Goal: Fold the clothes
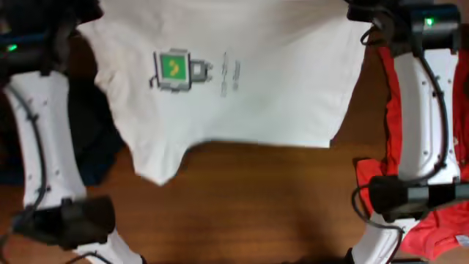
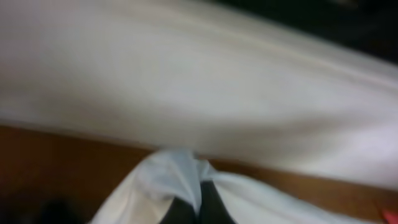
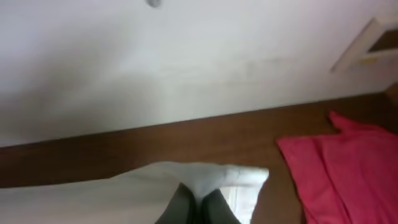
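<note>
Brown wooden table [image 1: 242, 198], seen from overhead and from both wrists, and both wrist views are blurred. The left gripper [image 2: 199, 205] has its dark fingers [image 2: 181, 213] together on a bunched fold of the white short-sleeved T-shirt of thin soft fabric [image 1: 249, 81], with no gap showing between them. The right gripper [image 3: 198, 208] is the same: its fingers [image 3: 214, 210] are pressed together on a flat white edge of that shirt. Each pinch looks like a thin grab of cloth, not a full handful. How many layers each one holds can't be told. The two grips sit wide apart above the far side of the table, probably to stretch the shirt flat and square before any fold; no fold looks made yet. Out from there, the shirt hangs spread in the air above the far half of the table, its small green-and-grey print [image 1: 176, 71] facing up, one loose lobe hanging toward the near left. A red garment [image 1: 440, 227] is bunched at the right edge beside the right arm, apart from the shirt. A dark navy garment [image 1: 95, 147] lies at the left, partly under the shirt's edge.
</note>
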`<state>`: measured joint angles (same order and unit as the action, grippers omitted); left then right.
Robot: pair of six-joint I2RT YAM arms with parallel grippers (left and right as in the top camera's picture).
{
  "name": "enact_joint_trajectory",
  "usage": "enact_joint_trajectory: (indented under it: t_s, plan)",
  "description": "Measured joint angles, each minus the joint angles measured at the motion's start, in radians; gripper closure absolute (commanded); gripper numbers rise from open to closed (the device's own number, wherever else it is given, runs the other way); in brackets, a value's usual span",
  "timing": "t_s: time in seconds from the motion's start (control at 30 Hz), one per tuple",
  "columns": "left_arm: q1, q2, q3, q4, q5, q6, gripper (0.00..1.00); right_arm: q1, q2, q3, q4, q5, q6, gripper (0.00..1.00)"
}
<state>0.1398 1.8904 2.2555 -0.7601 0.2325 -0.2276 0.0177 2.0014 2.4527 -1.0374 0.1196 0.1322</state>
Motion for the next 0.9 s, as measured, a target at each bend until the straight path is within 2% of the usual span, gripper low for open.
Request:
enact_joint_trajectory:
  t_s: [0.07, 0.13, 0.17, 0.23, 0.3, 0.37, 0.43, 0.5, 0.6, 0.73, 0.8, 0.9]
  plan:
    - [-0.032, 0.075, -0.017, 0.217, 0.011, 0.003, 1.00, -0.037, 0.009, -0.004, 0.133, -0.001, 0.000, 0.96]
    - [-0.041, 0.082, 0.015, 0.369, 0.031, 0.004, 1.00, -0.085, -0.009, 0.032, 0.173, -0.015, 0.000, 0.96]
    - [-0.039, 0.082, 0.071, 0.357, 0.044, 0.004, 1.00, -0.096, -0.020, 0.042, 0.171, -0.019, 0.000, 0.96]
    - [-0.030, 0.074, 0.189, 0.143, 0.069, 0.003, 1.00, -0.109, -0.056, 0.060, 0.047, -0.031, 0.000, 0.96]
    - [-0.015, 0.047, 0.232, -0.212, 0.106, 0.003, 1.00, -0.119, -0.074, 0.064, -0.296, -0.031, -0.001, 0.96]
    - [-0.020, 0.069, 0.216, -0.613, 0.104, 0.033, 1.00, -0.130, -0.055, -0.003, -0.507, -0.018, -0.001, 0.96]
    - [-0.037, 0.139, 0.154, -0.770, 0.088, 0.074, 1.00, -0.139, -0.034, -0.138, -0.546, -0.007, 0.000, 0.96]
    - [-0.047, 0.229, -0.023, -0.868, 0.066, 0.107, 1.00, -0.141, -0.015, -0.354, -0.559, -0.002, 0.000, 0.96]
    - [-0.046, 0.253, -0.340, -0.844, 0.046, 0.143, 1.00, -0.144, -0.006, -0.629, -0.558, 0.010, 0.021, 0.96]
    - [-0.046, 0.237, -0.605, -0.788, 0.032, 0.183, 1.00, -0.150, -0.029, -0.869, -0.515, 0.015, 0.076, 0.96]
    - [-0.046, 0.114, -0.768, -0.743, 0.018, 0.185, 1.00, -0.164, -0.104, -0.962, -0.491, 0.015, 0.099, 0.96]
    - [-0.046, -0.191, -0.922, -0.726, 0.005, 0.187, 1.00, -0.188, -0.307, -1.069, -0.481, 0.015, 0.111, 0.96]
